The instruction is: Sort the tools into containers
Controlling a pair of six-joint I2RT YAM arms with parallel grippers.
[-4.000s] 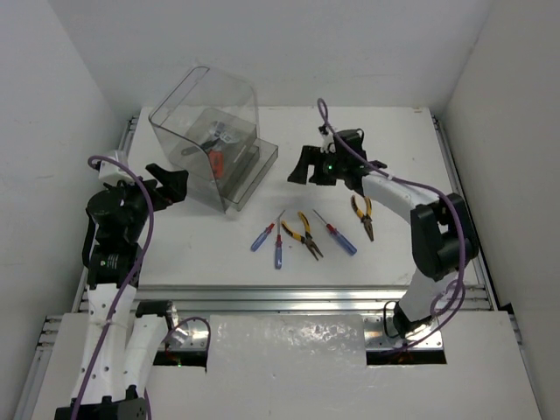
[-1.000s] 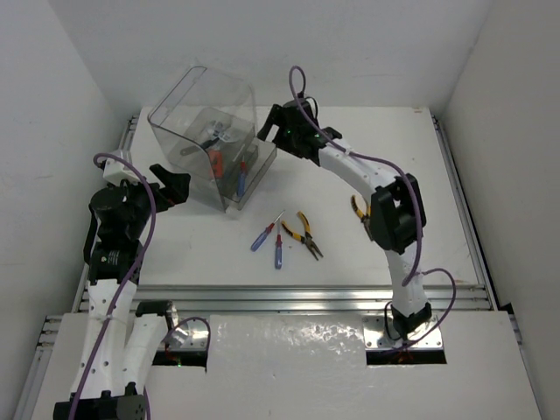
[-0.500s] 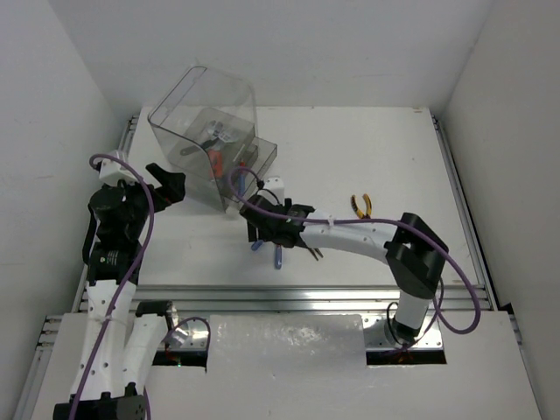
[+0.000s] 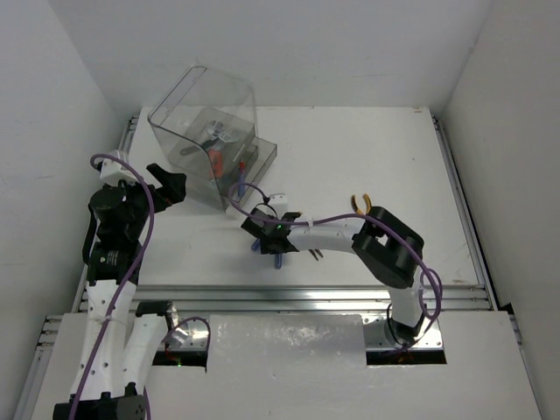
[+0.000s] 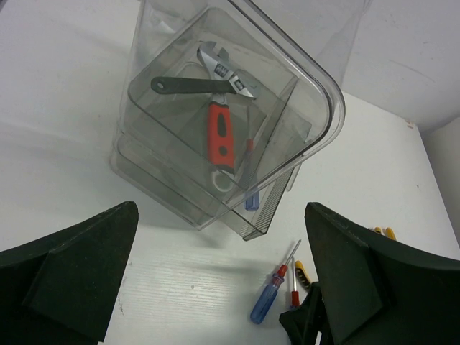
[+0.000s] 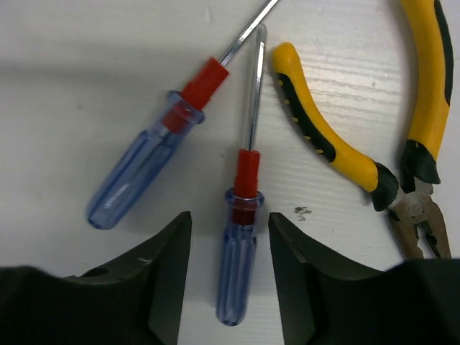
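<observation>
The clear smoky container [image 4: 203,131] stands at the back left with its lid up. Its trays hold a red-handled adjustable wrench [image 5: 221,131], a black-handled wrench [image 5: 188,85] and a blue-handled screwdriver [image 5: 249,198]. My right gripper [image 6: 230,269] is open and low over the table, its fingers either side of a blue-handled screwdriver [image 6: 239,255] without touching it. A second blue screwdriver [image 6: 140,176] lies to its left and yellow pliers [image 6: 327,140] to its right. My left gripper [image 5: 215,287] is open and empty, held above the table in front of the container.
A second pair of orange-handled pliers [image 4: 359,203] lies at mid right, partly hidden behind my right arm's elbow. The right arm [image 4: 332,230] stretches low across the table's middle. The table's metal front rail [image 4: 289,296] runs along the near edge.
My right arm swung from the container's open front down to the screwdrivers and now straddles one. The screwdriver that lay furthest right 4 s ago is gone from the table. Left arm unchanged.
</observation>
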